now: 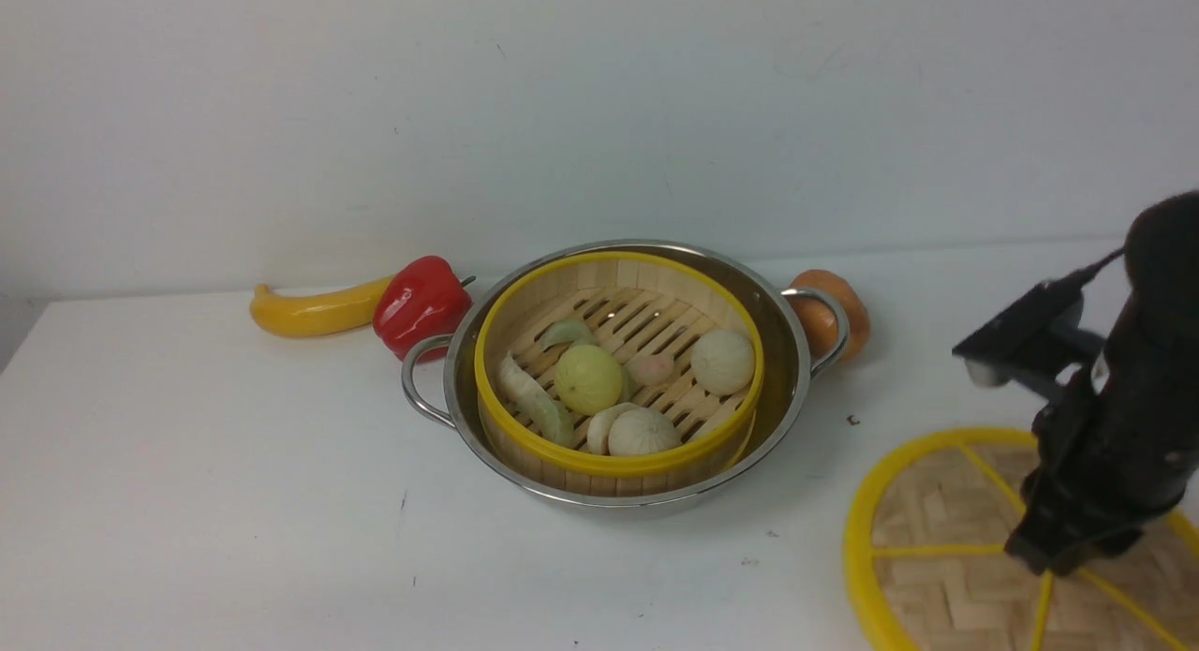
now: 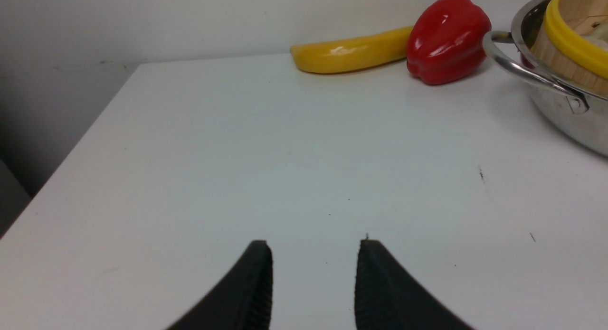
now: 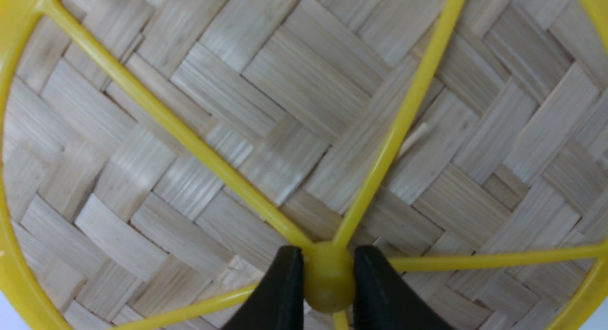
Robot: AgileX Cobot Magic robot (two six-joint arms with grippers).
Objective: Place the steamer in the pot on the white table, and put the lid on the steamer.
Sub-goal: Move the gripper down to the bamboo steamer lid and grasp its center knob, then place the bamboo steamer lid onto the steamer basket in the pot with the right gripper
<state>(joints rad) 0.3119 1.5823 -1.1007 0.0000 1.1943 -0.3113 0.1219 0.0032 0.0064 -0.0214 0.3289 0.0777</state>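
Plainly, the lid (image 3: pixel 294 83) is woven bamboo with yellow spokes.

Plain white wall (image 1: pixel 599 89), soft even light

Right gripper (image 3: pixel 327 252) pointing down, clamped on lid (image 3: pixel 285 107) knob, left gripper (image 2: pixel 315 245) with jaws parted

On the white worktop (image 1: pixel 234 492) sits the steel pot (image 1: pixel 777 351), and the steamer (image 1: pixel 618 464) stands inside it, holding several pale buns (image 1: pixel 590 379). A red pepper (image 1: pixel 421 304) and a yellow banana (image 1: pixel 314 312) lie behind its left handle, and an orange fruit (image 1: pixel 860 323) behind its right. The lid (image 1: pixel 927 539) is being lifted at the near right, with the right tool (image 1: pixel 1054 565) down where its spokes meet.
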